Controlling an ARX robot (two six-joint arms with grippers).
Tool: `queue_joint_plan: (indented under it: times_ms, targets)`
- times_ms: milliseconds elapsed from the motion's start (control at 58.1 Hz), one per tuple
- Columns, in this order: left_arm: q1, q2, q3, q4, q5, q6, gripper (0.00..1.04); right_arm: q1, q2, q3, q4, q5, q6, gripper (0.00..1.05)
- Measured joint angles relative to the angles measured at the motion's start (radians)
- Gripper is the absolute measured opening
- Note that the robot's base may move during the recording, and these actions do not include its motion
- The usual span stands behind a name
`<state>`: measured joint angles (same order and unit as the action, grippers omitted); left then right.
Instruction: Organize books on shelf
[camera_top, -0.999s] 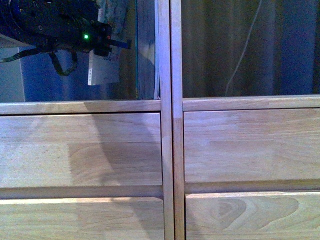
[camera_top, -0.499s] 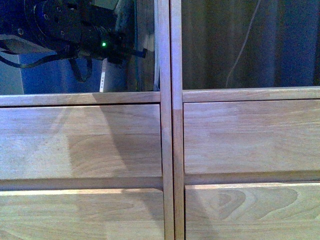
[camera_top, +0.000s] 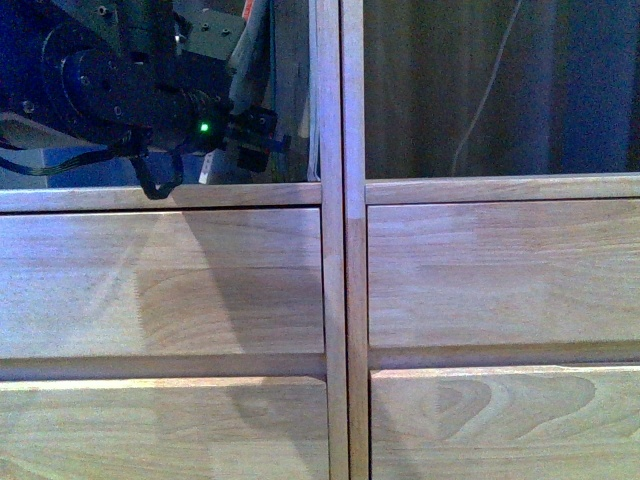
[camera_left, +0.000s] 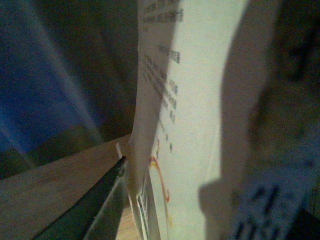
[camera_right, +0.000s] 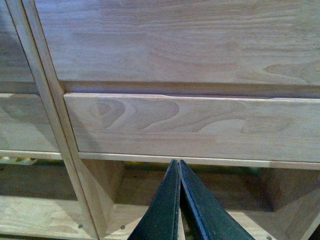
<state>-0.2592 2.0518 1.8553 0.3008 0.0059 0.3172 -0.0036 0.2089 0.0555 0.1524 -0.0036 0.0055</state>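
Light-brown wood shelf fills the front view: four flat drawer fronts, a central double upright, and dark open compartments on top. A white cable hangs in the upper right compartment. The left arm reaches into the upper left compartment with a green light lit on it, and the left gripper sits close to the upright.

In the left wrist view the paperback stands nearly upright on the wooden compartment floor. It has a pale face, lines of small dark print too blurred to read, and a red curved mark near its lower edge. One dark finger lies right against the paperback. The other side is blurred shadow, so it's unclear whether the jaws are clamped on it.

The right gripper has its jaws together with nothing between them. It points at a lower drawer front, just above more open compartments.
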Motion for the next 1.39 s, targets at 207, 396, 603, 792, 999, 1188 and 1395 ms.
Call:
queue_joint_plan:
  times_ms: [207,396,603,792,999,1188,1395]
  targets:
    - [0.024,-0.148,-0.174,0.098,0.068,-0.082,0.98,0.0,-0.167,-0.026,-0.15,0.0,0.0,0.03]
    - [0.051,-0.299,-0.351,0.156,0.132,-0.181,0.97,0.0,-0.2,-0.042,-0.153,0.002,0.0,0.03]
    - [0.081,-0.468,-0.551,0.229,0.209,-0.23,0.97,0.0,-0.202,-0.042,-0.153,0.002,0.0,0.03]
    - [0.119,-0.714,-0.8,0.294,0.304,-0.282,0.97,0.0,-0.202,-0.042,-0.153,0.002,0.0,0.03]
    - [0.213,-1.053,-1.135,0.313,0.315,-0.274,0.97,0.0,-0.203,-0.042,-0.153,0.002,0.0,0.03]
    - [0.324,-1.328,-1.332,0.159,0.402,-0.341,0.95,0.0,-0.203,-0.042,-0.153,0.002,0.0,0.03]
    - [0.265,-1.446,-1.43,-0.121,-0.006,-0.33,0.57,0.0,-0.203,-0.042,-0.153,0.001,0.0,0.03]
